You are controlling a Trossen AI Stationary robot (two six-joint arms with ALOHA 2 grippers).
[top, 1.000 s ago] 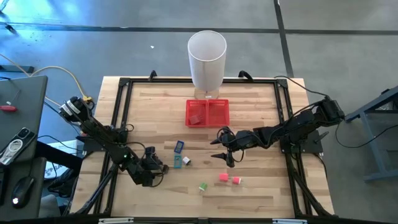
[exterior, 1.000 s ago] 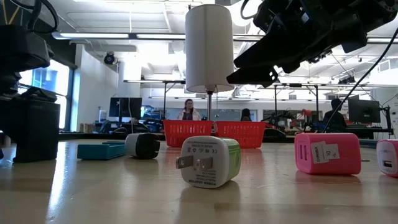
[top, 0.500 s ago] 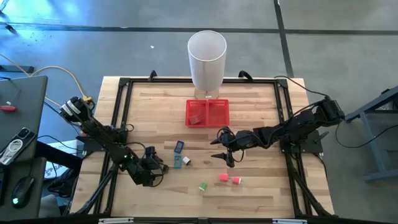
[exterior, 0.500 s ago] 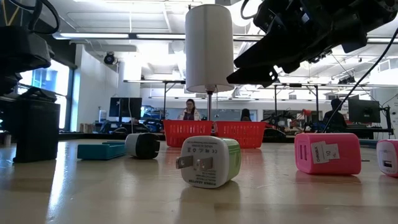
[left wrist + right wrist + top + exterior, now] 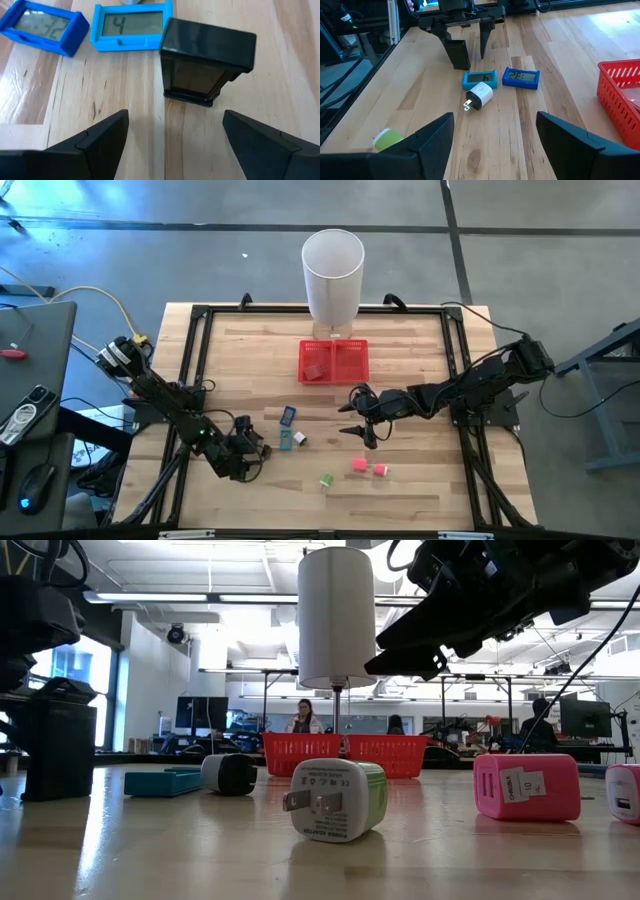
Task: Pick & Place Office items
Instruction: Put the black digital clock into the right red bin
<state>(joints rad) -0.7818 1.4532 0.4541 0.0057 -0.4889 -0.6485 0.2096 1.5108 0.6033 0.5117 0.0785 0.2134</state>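
Note:
My left gripper [image 5: 175, 145] is open, low over the table's near-left part [image 5: 250, 448]. A black block [image 5: 207, 62] stands upright on the wood just ahead of its fingertips, apart from them. Beyond it lie a teal clock piece [image 5: 132, 27] and a blue one [image 5: 42, 30]. My right gripper [image 5: 495, 140] is open and hovers above mid-table [image 5: 358, 428]. Below and ahead of it lie a white-black charger [image 5: 479, 95], a green-white charger [image 5: 335, 800], a pink block [image 5: 525, 785] and another pink piece [image 5: 625, 792].
The red mesh tray [image 5: 334, 360] sits toward the far edge, with something pale in its left compartment. The tall white lamp stands behind it. A black frame [image 5: 200, 315] runs around the tabletop. Bare wood lies along the near edge. People sit in the room beyond.
My left gripper has shifted slightly beside the dark block. The items lie where they were.

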